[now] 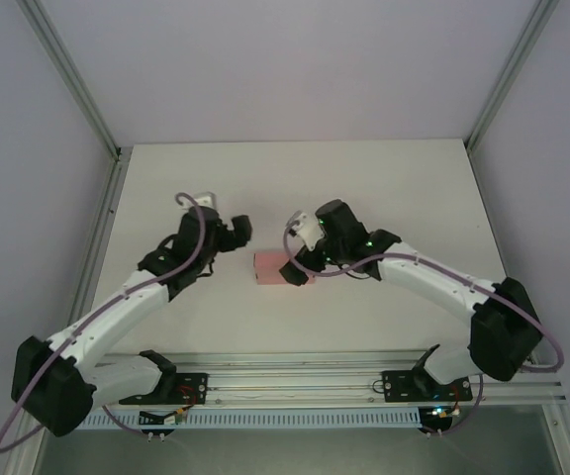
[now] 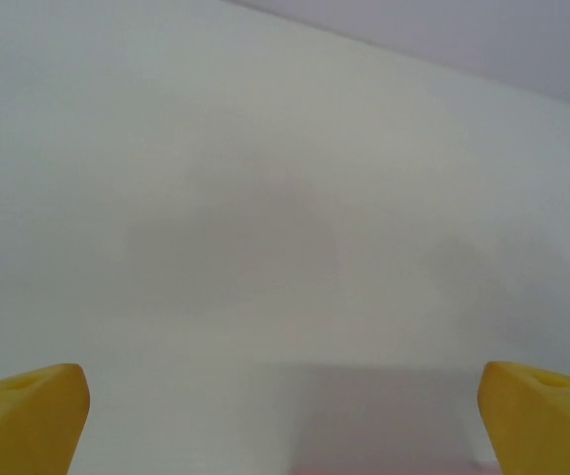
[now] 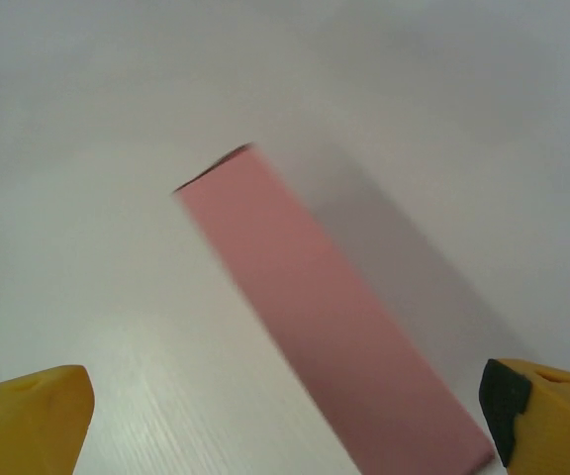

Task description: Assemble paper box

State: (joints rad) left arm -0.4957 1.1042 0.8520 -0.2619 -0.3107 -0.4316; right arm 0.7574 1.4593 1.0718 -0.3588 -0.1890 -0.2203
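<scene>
Paper box (image 1: 268,267) flat on worktop (image 1: 364,188), lying under right pincer (image 3: 285,396), spread wide, gripping nothing. Left pincer (image 2: 283,396) equally wide, empty, near box.

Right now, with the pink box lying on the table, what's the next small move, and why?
Probably bring the right gripper down to the box and close it. The paper box looks fully folded, both grippers stand open holding nothing, and the left gripper is apart from it, while the right hangs close over its end.

White table (image 1: 295,188), pale lilac walls (image 1: 285,59), aluminium frame posts (image 1: 72,74)
</scene>
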